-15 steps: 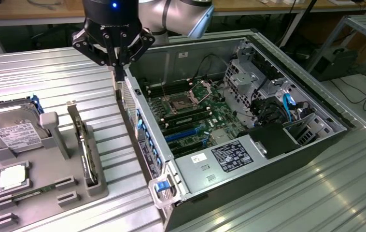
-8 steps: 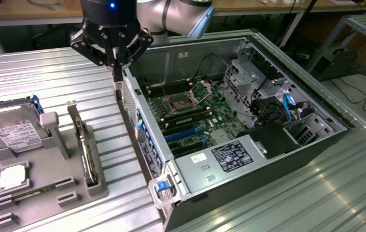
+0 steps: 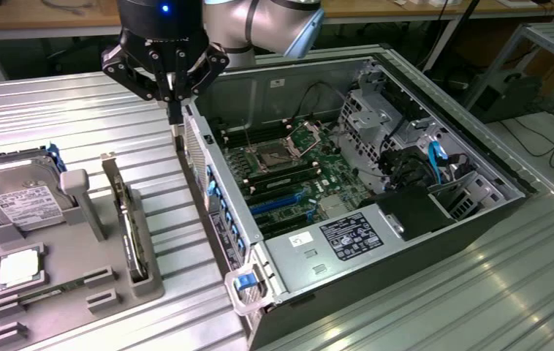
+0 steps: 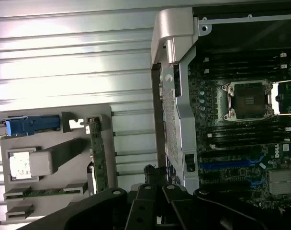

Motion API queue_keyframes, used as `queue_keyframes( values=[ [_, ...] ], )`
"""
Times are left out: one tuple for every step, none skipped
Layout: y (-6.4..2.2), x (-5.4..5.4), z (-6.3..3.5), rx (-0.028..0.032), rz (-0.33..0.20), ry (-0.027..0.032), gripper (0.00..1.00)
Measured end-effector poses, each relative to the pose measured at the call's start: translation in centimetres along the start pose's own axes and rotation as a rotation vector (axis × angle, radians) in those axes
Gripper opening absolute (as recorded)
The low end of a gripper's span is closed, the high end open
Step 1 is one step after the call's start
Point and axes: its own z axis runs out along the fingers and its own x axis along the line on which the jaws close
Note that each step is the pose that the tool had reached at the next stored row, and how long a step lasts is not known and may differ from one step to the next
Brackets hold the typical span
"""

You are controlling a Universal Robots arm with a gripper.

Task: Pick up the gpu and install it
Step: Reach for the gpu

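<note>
Here, a ribbed metal desk (image 3: 82, 124) carries an open computer case (image 3: 472, 241) lying on its side, its motherboard (image 3: 287, 175) facing up with the processor socket bare. The silver-grey arm (image 3: 267, 22) comes in from the top of the exterior view and bends down at the wrist, so that the black gripper (image 3: 174, 110) hangs straight down. It hovers over the case's rear wall, on the side of the case toward the exterior view's left. The gripper's fingers are pressed together into one narrow point, and nothing can be seen held between them. On the exterior view's left, a grey holder (image 3: 72, 292) lies on the desk, well apart from the gripper. In it, a silver hard drive (image 3: 19, 194) with a white label leans at the back. The gpu (image 3: 128, 227) stands on its long edge in a slot on the side of the holder nearest the case. Its metal bracket end is toward the far side of the desk, and nothing touches it. A small square CPU chip (image 3: 19, 269) lies flat in a recess below the hard drive.
</note>
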Motion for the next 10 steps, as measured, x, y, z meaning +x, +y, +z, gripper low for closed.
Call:
queue_keyframes(
  values=[
    [-0.01,0.05,0.00,0.0000,0.000,-0.0001,0.11],
    [-0.02,0.09,0.00,0.0000,0.000,0.0000,0.11],
    [-0.03,0.14,0.00,0.0000,0.000,-0.0001,0.11],
    [-0.03,0.18,0.00,0.0000,0.000,0.0000,0.11],
    [-0.05,0.22,0.00,0.0000,0.000,-0.0001,0.11],
    [-0.05,0.26,-0.01,0.0000,0.000,0.0000,0.11],
    [-0.05,0.30,-0.01,0.0000,0.000,0.0000,0.11],
    [-0.06,0.35,-0.01,0.0000,0.000,0.0000,0.11],
    [-0.07,0.43,-0.01,0.0000,0.000,0.0000,0.11],
    [-0.07,0.47,-0.01,0.0000,0.000,-0.0001,0.11]
  ],
)
